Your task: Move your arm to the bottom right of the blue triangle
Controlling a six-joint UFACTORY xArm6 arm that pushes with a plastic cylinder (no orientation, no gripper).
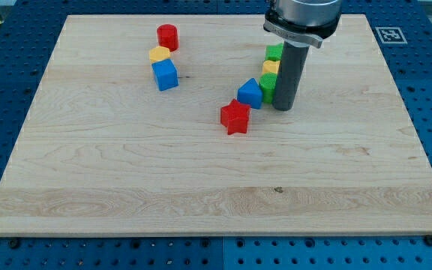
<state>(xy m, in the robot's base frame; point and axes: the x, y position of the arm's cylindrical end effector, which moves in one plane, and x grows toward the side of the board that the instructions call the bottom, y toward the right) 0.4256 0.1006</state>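
Eight blocks on the wooden board (201, 195), no clamp on my rod, so nothing grasped. My tip (283, 109) sits down at about 3 o'clock of the blue triangle (250, 93), just beside it. Two green blocks (274, 52) (267, 87) and a yellow block (271, 68) stack up against the rod. Red star (235, 117) touches the triangle at 7 o'clock. At 10 o'clock: red cylinder (168, 36), yellow disc (159, 54), blue cube (165, 75).

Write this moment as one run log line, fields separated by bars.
my tip right of blue triangle | beside green block | red star below-left of triangle | target: triangle's bottom right
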